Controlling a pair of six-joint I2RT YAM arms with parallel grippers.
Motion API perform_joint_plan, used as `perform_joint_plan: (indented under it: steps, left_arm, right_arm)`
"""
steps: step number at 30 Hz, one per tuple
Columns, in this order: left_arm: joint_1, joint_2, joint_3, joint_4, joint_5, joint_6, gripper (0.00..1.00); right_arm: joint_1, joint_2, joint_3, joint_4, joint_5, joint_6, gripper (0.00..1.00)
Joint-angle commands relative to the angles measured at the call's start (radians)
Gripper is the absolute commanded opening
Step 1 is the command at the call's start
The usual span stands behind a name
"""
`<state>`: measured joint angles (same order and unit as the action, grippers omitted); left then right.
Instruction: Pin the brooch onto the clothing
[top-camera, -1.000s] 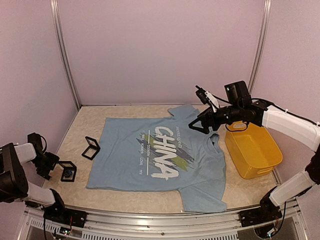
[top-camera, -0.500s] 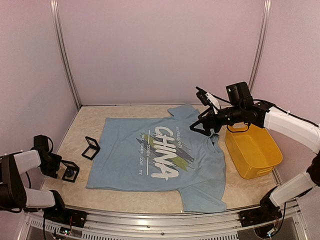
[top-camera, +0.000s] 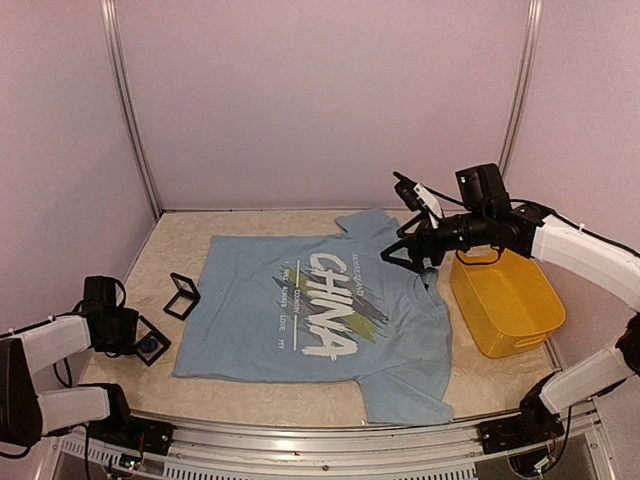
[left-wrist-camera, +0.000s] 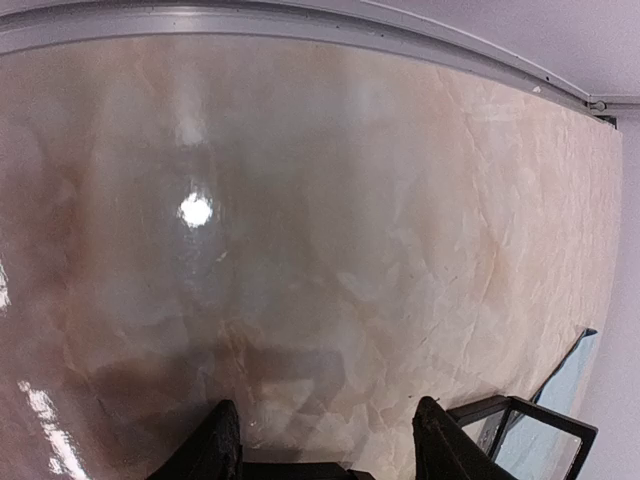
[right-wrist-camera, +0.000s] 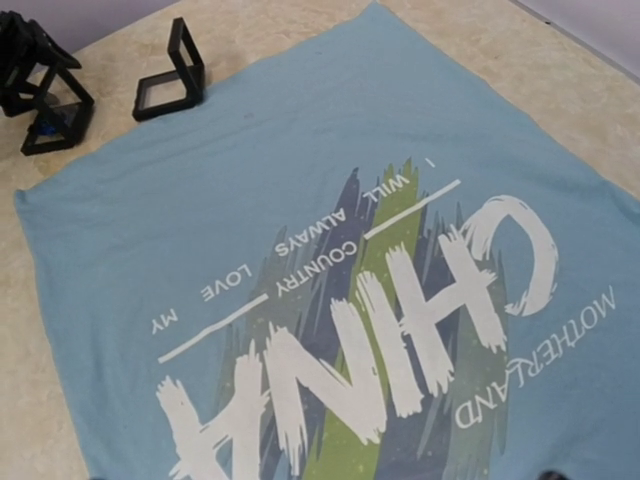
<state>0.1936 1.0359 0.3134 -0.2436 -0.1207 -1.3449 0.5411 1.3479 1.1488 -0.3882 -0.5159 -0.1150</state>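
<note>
The light blue T-shirt (top-camera: 300, 310) lies flat mid-table, "CHINA" print up; it fills the right wrist view (right-wrist-camera: 330, 250). A small dark blue brooch (top-camera: 149, 346) sits inside a black square-framed case (top-camera: 153, 340) at the left; it shows as a blue spot in the right wrist view (right-wrist-camera: 45, 126). My left gripper (top-camera: 133, 334) is low on the table right beside that case, part shut around its edge, with the case frame (left-wrist-camera: 530, 420) to its right. My right gripper (top-camera: 406, 256) hovers open and empty over the shirt's collar.
A second black case (top-camera: 182, 296) stands at the shirt's left edge and also shows in the right wrist view (right-wrist-camera: 170, 72). A yellow bin (top-camera: 505, 300) sits at the right, under my right arm. Walls close in the back and sides.
My left gripper has swung right, up against the case with the brooch, and the case has shifted slightly right. My right gripper has barely moved.
</note>
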Motion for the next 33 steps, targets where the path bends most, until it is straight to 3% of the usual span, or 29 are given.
perform_joint_plan:
  steps: [1, 7, 12, 20, 25, 33]
  left_arm:
    - [-0.065, 0.002, -0.087, -0.216, 0.073, -0.127, 0.56]
    - [-0.092, -0.029, -0.061, -0.254, 0.05, -0.13, 0.56]
    - [-0.088, -0.07, 0.048, -0.332, -0.055, -0.07, 0.57]
    - [-0.05, -0.054, 0.246, -0.313, -0.194, 0.282, 0.63]
    - [-0.025, 0.002, 0.335, -0.274, -0.172, 0.545, 0.64]
    - [0.084, 0.107, 0.445, -0.268, -0.083, 0.836, 0.68]
  right_arm:
    - [0.016, -0.018, -0.017, 0.035, -0.033, 0.01, 0.89]
    - [0.079, 0.018, -0.017, 0.071, -0.003, 0.034, 0.88]
    - [0.176, 0.086, 0.029, 0.119, 0.056, 0.073, 0.87]
    - [0.346, 0.255, 0.116, 0.334, 0.195, 0.201, 0.83]
    - [0.473, 0.47, 0.307, 0.374, 0.303, 0.229, 0.81]
    - [0.611, 0.94, 0.822, 0.381, 0.345, 0.26, 0.75]
